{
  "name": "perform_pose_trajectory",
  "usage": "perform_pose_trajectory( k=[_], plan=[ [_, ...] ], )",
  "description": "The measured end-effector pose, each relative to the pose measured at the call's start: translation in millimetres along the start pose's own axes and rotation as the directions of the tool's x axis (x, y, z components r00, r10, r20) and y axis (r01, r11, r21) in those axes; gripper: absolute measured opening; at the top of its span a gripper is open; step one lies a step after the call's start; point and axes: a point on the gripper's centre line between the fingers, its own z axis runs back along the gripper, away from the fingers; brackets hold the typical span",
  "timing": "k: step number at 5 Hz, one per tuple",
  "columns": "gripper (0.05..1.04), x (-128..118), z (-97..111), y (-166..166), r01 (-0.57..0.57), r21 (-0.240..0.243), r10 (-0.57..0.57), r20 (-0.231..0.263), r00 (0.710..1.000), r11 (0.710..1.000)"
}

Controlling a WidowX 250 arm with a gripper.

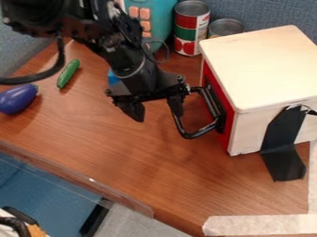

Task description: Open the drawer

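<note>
Seemingly, the gripper hangs with jaws parted wide before the red drawer, whose black handle juts out from the box, long bar parallel to the front, overlapped by the nearer jaw (hooked inside or not, one cannot tell).

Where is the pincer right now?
In the camera view, the pincer hangs near the middle of the picture, left of the wooden box and right by its black handle.
</note>
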Motion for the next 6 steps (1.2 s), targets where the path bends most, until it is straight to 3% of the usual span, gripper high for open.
perform_pose_trajectory(
  k=[2, 4, 6],
  plan=[
    [1.001, 11, -15, -18, -0.044, -0.001, 0.044, 0.040, 0.998, 0.999],
    [0.967, 6, -34, -23, -0.060, 0.012, 0.059, 0.019, 0.998, 0.998],
    [0.372, -2, -43, -16, -0.065, 0.043, 0.064, 0.011, 0.998, 0.997]
  ],
)
